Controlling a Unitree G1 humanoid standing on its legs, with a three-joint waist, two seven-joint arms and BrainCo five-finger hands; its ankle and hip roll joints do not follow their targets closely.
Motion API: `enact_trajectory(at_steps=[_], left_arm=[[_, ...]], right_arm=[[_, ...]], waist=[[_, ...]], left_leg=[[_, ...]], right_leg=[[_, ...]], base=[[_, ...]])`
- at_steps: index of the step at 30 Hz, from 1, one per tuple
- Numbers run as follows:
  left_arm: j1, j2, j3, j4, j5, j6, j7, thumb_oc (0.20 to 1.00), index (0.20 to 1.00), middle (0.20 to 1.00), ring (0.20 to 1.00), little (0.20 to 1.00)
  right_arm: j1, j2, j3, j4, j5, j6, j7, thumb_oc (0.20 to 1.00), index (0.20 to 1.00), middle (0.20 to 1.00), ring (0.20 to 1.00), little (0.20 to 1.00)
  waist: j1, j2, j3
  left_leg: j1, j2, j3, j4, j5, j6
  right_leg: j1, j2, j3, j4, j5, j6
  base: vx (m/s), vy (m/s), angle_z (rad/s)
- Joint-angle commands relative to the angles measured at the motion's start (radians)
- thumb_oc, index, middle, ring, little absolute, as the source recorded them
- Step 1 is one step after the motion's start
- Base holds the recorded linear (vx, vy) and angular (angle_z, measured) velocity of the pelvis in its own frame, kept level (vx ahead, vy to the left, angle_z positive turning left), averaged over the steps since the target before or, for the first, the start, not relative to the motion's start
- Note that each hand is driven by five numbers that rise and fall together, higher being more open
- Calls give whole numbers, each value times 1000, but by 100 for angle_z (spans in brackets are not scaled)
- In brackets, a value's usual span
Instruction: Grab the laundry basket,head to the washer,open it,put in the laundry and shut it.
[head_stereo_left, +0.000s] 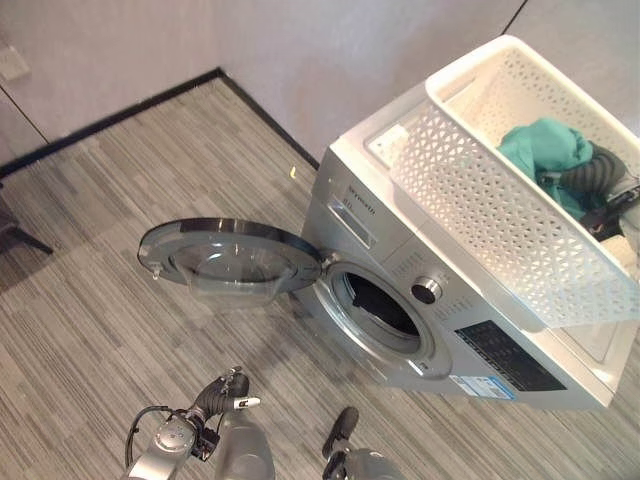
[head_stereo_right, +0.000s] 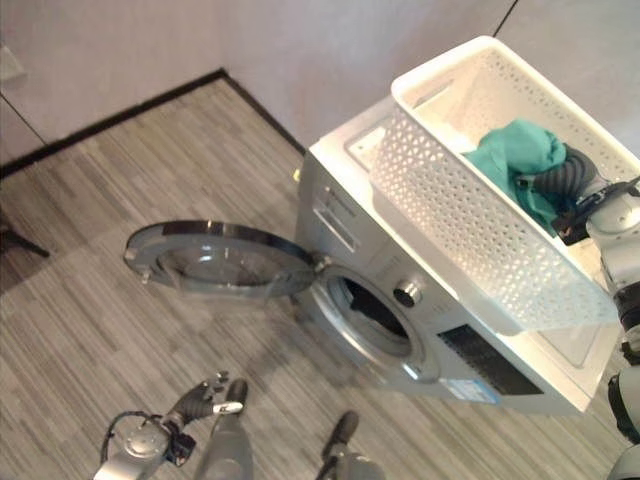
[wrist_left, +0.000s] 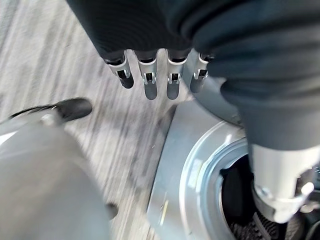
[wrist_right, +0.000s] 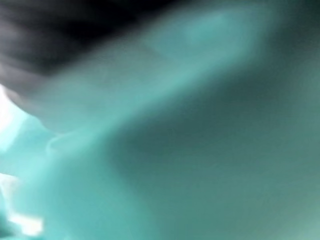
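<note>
Nearest the camera, low at the left, the left hand (head_stereo_left: 232, 392) hangs idle above the floor (head_stereo_left: 90, 300), its fingers (wrist_left: 150, 85) straight and relaxed in its wrist view, holding nothing. Beyond it stands the washer (head_stereo_left: 400, 290) with its round door (head_stereo_left: 225, 258) swung fully open to the left and the dark drum opening (head_stereo_left: 385, 305) exposed. On the washer's top sits the white laundry basket (head_stereo_left: 480, 200), and in its middle lies the teal laundry (head_stereo_left: 545, 150). The right hand (head_stereo_right: 565, 170) is reached down into the basket, buried in the teal cloth; its wrist view shows cloth pressed close, so whether its fingers have closed on the laundry cannot be told. The step in hand appears to be lifting the laundry out. To do it well, gather the cloth in one firm bunch so no loose end trails, raise it clear of the basket's near wall, then carry it down and left to the drum opening, pushing it well inside so nothing drapes over the door seal before closing.
</note>
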Motion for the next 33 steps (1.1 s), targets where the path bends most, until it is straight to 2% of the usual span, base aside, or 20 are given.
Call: enact_trajectory(at_steps=[1, 4, 9, 10, 14, 18, 19, 21, 23, 25, 27, 28, 30, 32, 33], left_arm=[[4, 18, -8, 7, -2, -34, 36, 1000, 1000, 1000, 1000, 1000], [11, 21, 3, -26, 9, -38, 68, 1000, 1000, 1000, 1000, 1000], [7, 37, 6, -72, 15, -44, 83, 1000, 1000, 1000, 1000, 1000], [8, 45, 35, -124, 11, -46, 101, 1000, 1000, 1000, 1000, 1000], [22, 52, 74, -190, 6, -57, 110, 1000, 1000, 1000, 1000, 1000], [34, 52, 120, -262, 13, -65, 113, 1000, 1000, 1000, 1000, 1000], [43, 59, 146, -310, 24, -72, 110, 1000, 1000, 1000, 1000, 1000], [50, 66, 158, -341, 30, -73, 111, 1000, 1000, 1000, 1000, 1000], [58, 70, 181, -387, 39, -79, 114, 1000, 1000, 1000, 1000, 1000], [78, 68, 228, -472, 43, -86, 106, 1000, 1000, 1000, 1000, 1000], [83, 74, 240, -502, 42, -88, 101, 1000, 1000, 1000, 1000, 1000], [89, 76, 262, -554, 42, -102, 93, 1000, 1000, 1000, 1000, 1000], [92, 82, 264, -590, 51, -121, 81, 1000, 1000, 1000, 1000, 1000], [83, 90, 259, -619, 53, -131, 70, 1000, 1000, 1000, 1000, 1000], [86, 91, 260, -620, 52, -131, 69, 1000, 1000, 1000, 1000, 1000]], right_arm=[[-78, -9, -60, -33, 10, -88, -235, 200, 200, 200, 200, 200], [-123, 5, -149, -98, -72, -96, -377, 200, 200, 200, 200, 200], [-194, -3, -152, -114, -102, -92, -448, 200, 200, 200, 200, 200], [-210, -13, -178, -199, -136, -85, -489, 200, 200, 200, 200, 200], [-185, -39, -215, -276, -147, -85, -494, 200, 200, 200, 200, 200], [-97, -47, -301, -404, -180, -88, -502, 200, 200, 200, 200, 200], [-19, -54, -370, -484, -186, -92, -495, 200, 200, 200, 200, 200], [14, -53, -409, -527, -187, -94, -500, 200, 200, 200, 200, 200], [58, -35, -454, -600, -176, -111, -494, 200, 200, 200, 200, 200], [178, 1, -529, -724, -172, -123, -447, 200, 200, 200, 200, 200], [234, 20, -562, -772, -161, -126, -419, 200, 200, 200, 200, 200], [341, 58, -604, -857, -129, -143, -353, 200, 200, 200, 200, 200], [473, 117, -655, -940, -80, -166, -283, 200, 200, 200, 200, 200], [563, 175, -651, -1005, -13, -184, -208, 200, 200, 200, 200, 200], [571, 179, -657, -1011, -9, -183, -203, 200, 200, 200, 200, 200]], waist=[[-8, -39, -87], [-13, -27, -134], [-25, -20, -154], [-40, -11, -169], [-53, -8, -177], [-79, 6, -177], [-91, 5, -177], [-92, 5, -177], [-106, 12, -172], [-126, 19, -165], [-129, 18, -164], [-142, 20, -161], [-156, 17, -163], [-165, 18, -160], [-164, 16, -162]], left_leg=[[70, -31, 36, 44, -149, 64], [123, -42, 45, 30, -173, 73], [140, -60, 53, 33, -177, 85], [156, -73, 63, 35, -186, 95], [171, -83, 72, 30, -190, 104], [179, -96, 80, 29, -195, 114], [186, -104, 90, 29, -200, 120], [189, -109, 97, 30, -203, 124], [194, -116, 106, 33, -208, 131], [206, -124, 125, 36, -215, 141], [209, -126, 132, 37, -217, 142], [213, -128, 142, 37, -218, 143], [218, -129, 151, 35, -219, 143], [220, -130, 160, 33, -218, 143], [221, -130, 161, 33, -218, 143]], right_leg=[[14, -31, 41, 44, -64, 55], [51, -36, 49, 42, -74, 59], [56, -48, 68, 43, -64, 62], [56, -57, 89, 48, -56, 67], [53, -65, 103, 51, -47, 73], [45, -77, 121, 56, -31, 80], [37, -85, 133, 56, -18, 88], [32, -87, 142, 57, -13, 90], [22, -93, 156, 62, -5, 91], [8, -99, 180, 72, 3, 94], [4, -101, 188, 75, 4, 95], [-2, -103, 199, 75, 12, 97], [-7, -103, 209, 71, 16, 99], [-11, -102, 217, 69, 17, 99], [-11, -102, 218, 69, 17, 99]], base=[[90, 83, -2], [89, 88, -7], [7, 85, -11], [1, 136, -13], [-12, 90, -27], [-39, 73, -11], [-40, 65, -19], [-31, 50, -18], [-27, 53, -24], [-15, 48, -35], [-13, 20, -36], [-20, 18, -30], [-18, 9, -17], [-6, -2, -12], [-7, -3, -19]])
